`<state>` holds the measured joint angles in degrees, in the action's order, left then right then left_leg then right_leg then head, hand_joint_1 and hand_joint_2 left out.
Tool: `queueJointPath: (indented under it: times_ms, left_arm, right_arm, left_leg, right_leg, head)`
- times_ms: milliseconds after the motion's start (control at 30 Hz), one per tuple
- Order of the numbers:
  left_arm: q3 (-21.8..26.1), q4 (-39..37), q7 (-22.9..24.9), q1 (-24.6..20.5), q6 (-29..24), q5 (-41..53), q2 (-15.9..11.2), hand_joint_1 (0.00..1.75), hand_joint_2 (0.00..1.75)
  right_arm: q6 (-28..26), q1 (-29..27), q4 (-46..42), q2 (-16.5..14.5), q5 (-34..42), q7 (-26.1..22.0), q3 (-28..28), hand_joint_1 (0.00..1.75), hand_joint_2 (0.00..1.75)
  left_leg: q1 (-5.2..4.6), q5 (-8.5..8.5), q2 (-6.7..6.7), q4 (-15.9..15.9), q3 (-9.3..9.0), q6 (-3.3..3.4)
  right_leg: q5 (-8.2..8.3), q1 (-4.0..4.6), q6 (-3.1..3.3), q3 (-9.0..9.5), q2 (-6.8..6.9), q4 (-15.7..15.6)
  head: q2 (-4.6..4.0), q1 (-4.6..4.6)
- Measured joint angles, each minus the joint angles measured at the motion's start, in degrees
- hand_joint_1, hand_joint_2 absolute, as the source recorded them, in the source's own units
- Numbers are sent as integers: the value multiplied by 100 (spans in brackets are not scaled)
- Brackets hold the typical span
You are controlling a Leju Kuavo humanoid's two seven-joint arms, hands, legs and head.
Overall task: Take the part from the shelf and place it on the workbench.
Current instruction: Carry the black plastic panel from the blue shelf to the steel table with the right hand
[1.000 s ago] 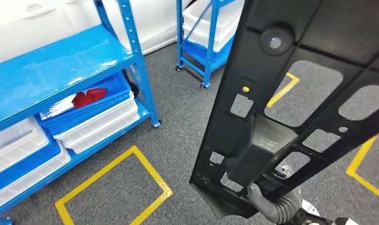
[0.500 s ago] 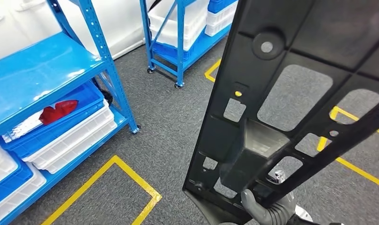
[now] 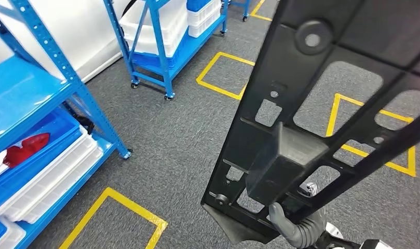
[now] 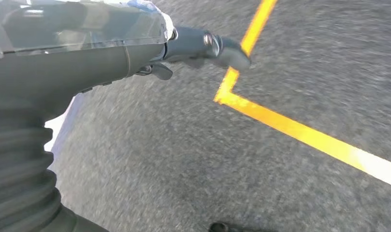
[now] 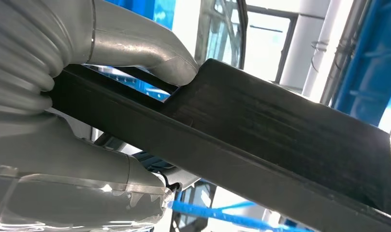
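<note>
A large black plastic part (image 3: 322, 104) with several cut-outs stands tilted close before me in the head view, covering the right half. My right hand (image 3: 296, 228) grips its lower edge from below. In the right wrist view the grey thumb (image 5: 140, 50) presses on one face of the part (image 5: 280, 130) and the rest of the hand lies against the other face. My left hand (image 4: 203, 46) hangs over grey carpet and holds nothing; its fingers are stretched out.
A blue shelf (image 3: 57, 93) at the left carries white and blue bins and a red item (image 3: 23, 148). A wheeled blue rack (image 3: 161, 41) with white bins stands further back. Yellow tape squares (image 3: 223, 72) mark the grey carpet (image 3: 171, 140).
The whole view has swung: the shelves and floor marks have slid left and down, so the camera turned. The part stays in my right hand, in the same pose.
</note>
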<state>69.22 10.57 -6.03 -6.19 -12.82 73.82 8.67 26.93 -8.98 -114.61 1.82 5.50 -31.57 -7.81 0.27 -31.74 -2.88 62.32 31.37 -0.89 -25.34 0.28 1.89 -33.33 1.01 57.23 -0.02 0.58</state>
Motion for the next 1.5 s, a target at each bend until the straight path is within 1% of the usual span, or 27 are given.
queueJointPath:
  times_ms: [67, 100, 133, 200, 267, 333, 400, 467, 533, 600, 633, 667, 700, 767, 833, 900, 967, 1000, 1067, 1133, 1167, 1200, 1267, 1300, 1367, 1433, 1500]
  left_arm:
    - [0, 1, -76, 18, -52, 2, -13, 0, 175]
    - [0, 1, -105, 26, -77, 2, -17, 0, 175]
    - [0, 1, -128, 26, -97, 3, -22, 0, 175]
    - [-1, 1, -148, -1, -108, 7, -31, 0, 175]
    - [-3, 1, -131, -31, -111, 11, -37, 0, 175]
    - [-7, 1, -103, -43, -154, 10, -36, 0, 175]
    - [-7, 2, -100, -51, -284, -3, -22, 0, 175]
    - [-1, 10, -144, -53, -588, -58, 2, 0, 175]
    - [21, 17, -208, -28, -945, -165, 15, 0, 175]
    - [68, 18, -272, 8, -1169, -261, 22, 0, 175]
    - [95, 18, -307, 17, -1256, -290, 31, 0, 175]
    - [119, 18, -338, 18, -1334, -303, 44, 0, 175]
    - [136, 18, -356, 14, -1395, -312, 60, 0, 175]
    - [156, 18, -332, 9, -1410, -338, 92, 0, 175]
    - [173, 18, -264, 11, -1306, -345, 113, 0, 175]
    - [183, 18, -231, 7, -1117, -317, 135, 0, 175]
    - [187, 18, -293, -8, -870, -343, 151, 0, 175]
    - [194, 18, -355, -11, -739, -376, 152, 0, 175]
    - [211, 18, -467, 7, -518, -416, 153, 0, 175]
    - [220, 18, -480, 33, -380, -411, 157, 0, 175]
    - [222, 18, -445, 40, -350, -404, 158, 0, 175]
    - [222, 18, -399, 41, -328, -388, 161, 0, 175]
    - [221, 18, -308, 44, -295, -334, 171, 0, 175]
    - [217, 18, -265, 48, -277, -291, 180, 0, 175]
    - [192, 18, -147, 55, -252, -199, 201, 0, 175]
    - [154, 18, -6, 53, -237, -125, 225, 0, 175]
    - [128, 18, 91, 51, -220, -80, 252, 0, 175]
  right_arm:
    - [11, 22, 21, -1, 3, 0, 1, 175, 175]
    - [15, 21, 31, -1, 1, 9, 1, 175, 175]
    - [13, 19, 37, -2, -4, 23, 1, 175, 175]
    - [-8, 21, 42, -6, -20, 68, 1, 175, 175]
    - [-36, 38, 40, -17, -37, 114, 1, 175, 175]
    - [-53, 59, 40, -31, -39, 156, 0, 175, 175]
    - [-66, 62, 40, -37, -33, 189, 1, 175, 175]
    - [-82, 57, 38, -36, -24, 210, 0, 175, 175]
    - [-103, 60, 37, -36, -12, 226, -2, 175, 175]
    - [-124, 61, 49, -35, -3, 243, -3, 175, 175]
    - [-132, 60, 60, -35, 3, 249, -3, 175, 175]
    - [-136, 60, 72, -34, 8, 251, -3, 175, 175]
    - [-136, 61, 81, -34, 13, 251, -3, 175, 175]
    - [-134, 75, 89, -34, 20, 252, -4, 175, 175]
    - [-140, 97, 88, -34, 21, 257, -6, 175, 175]
    - [-154, 100, 87, -32, 19, 273, -6, 175, 175]
    - [-162, 92, 81, -29, 17, 284, -5, 175, 175]
    - [-164, 94, 78, -27, 12, 282, -6, 175, 175]
    - [-177, 92, 74, -23, -10, 270, -5, 175, 175]
    - [-199, 69, 73, -20, -37, 261, -3, 175, 175]
    - [-213, 57, 68, -17, -54, 261, -3, 175, 175]
    - [-234, 45, 55, -15, -78, 263, -3, 175, 175]
    - [-293, 11, -3, -11, -148, 266, -2, 175, 175]
    - [-325, -8, -44, -9, -188, 270, -1, 175, 175]
    - [-380, -59, -132, -1, -245, 291, -1, 175, 175]
    - [-422, -113, -218, 15, -291, 330, 1, 175, 175]
    - [-449, -128, -292, 37, -332, 366, -1, 175, 175]
  left_leg:
    - [6, -339, 215, 763, 365, -27]
    - [9, -415, 237, 1058, 524, -40]
    - [15, -374, 243, 1162, 602, -51]
    - [43, 20, 300, 714, 454, -70]
    - [92, 365, 548, -12, 167, -75]
    - [101, 417, 707, -320, 48, -31]
    - [85, 420, 610, -348, 39, 46]
    - [91, 442, 475, -387, 20, 125]
    - [79, 443, 327, -411, 8, 182]
    - [51, 427, 169, -410, 7, 205]
    - [40, 418, 92, -409, 4, 209]
    - [32, 409, 21, -409, -4, 208]
    - [26, 396, -42, -409, -18, 203]
    - [6, 365, -149, -409, -55, 179]
    - [-8, 334, -255, -414, -84, 135]
    - [-8, 312, -371, -442, -124, 80]
    - [3, 219, -236, -354, -129, 26]
    - [9, 91, -82, -155, -56, 6]
    - [24, -272, 190, 564, 279, -15]
    - [37, -433, 242, 1143, 596, -38]
    - [45, -337, 245, 1142, 629, -48]
    - [55, -135, 260, 913, 554, -55]
    - [92, 302, 481, 146, 260, -63]
    - [110, 414, 616, -143, 145, -56]
    - [111, 424, 767, -341, 78, -20]
    - [100, 437, 646, -379, 60, 51]
    - [103, 453, 503, -430, 23, 128]
  right_leg:
    - [2, 2, 20, 4, -142, -4]
    - [0, 1, 22, 7, -227, 0]
    - [-3, -2, 19, 13, -314, 7]
    - [-22, -20, -8, 29, -484, 40]
    - [-59, -37, -65, 9, -637, 113]
    - [-65, -49, -140, -58, -773, 172]
    - [-44, -64, -212, -106, -873, 174]
    - [-145, -52, -264, -192, -639, 339]
    - [-449, -51, -307, -479, -268, 929]
    - [-713, -81, -338, -835, -156, 1622]
    - [-713, -91, -342, -907, -141, 1756]
    - [-609, -96, -335, -862, -125, 1661]
    - [-431, -91, -315, -702, -83, 1354]
    - [-134, -25, -234, -281, 199, 555]
    - [-78, 60, -154, -93, 406, 171]
    - [-81, 84, -102, -90, 301, 119]
    - [-39, 48, -48, -41, 163, 33]
    - [-17, 24, -18, -10, 94, -8]
    - [-11, 8, 21, 18, -55, -30]
    - [-21, 8, 29, 26, -232, -22]
    - [-27, 3, 21, 34, -327, -14]
    - [-40, -5, 5, 47, -418, -1]
    - [-84, -18, -52, 51, -582, 59]
    - [-102, -23, -87, 27, -653, 97]
    - [-109, -42, -161, -42, -775, 143]
    - [-104, -67, -231, -73, -845, 148]
    - [-248, -58, -283, -188, -617, 388]
  head:
    - [0, 1]
    - [0, 1]
    - [0, 1]
    - [0, 1]
    - [0, 0]
    - [0, 0]
    - [0, 1]
    - [0, -1]
    - [0, -1]
    - [0, -1]
    - [0, -1]
    - [0, -1]
    - [0, -1]
    - [0, -1]
    - [0, -1]
    - [0, -1]
    - [0, 1]
    - [0, 1]
    - [0, 1]
    - [0, 1]
    - [0, 1]
    - [0, 1]
    - [0, 1]
    - [0, 0]
    - [0, 0]
    - [0, 0]
    - [0, -1]
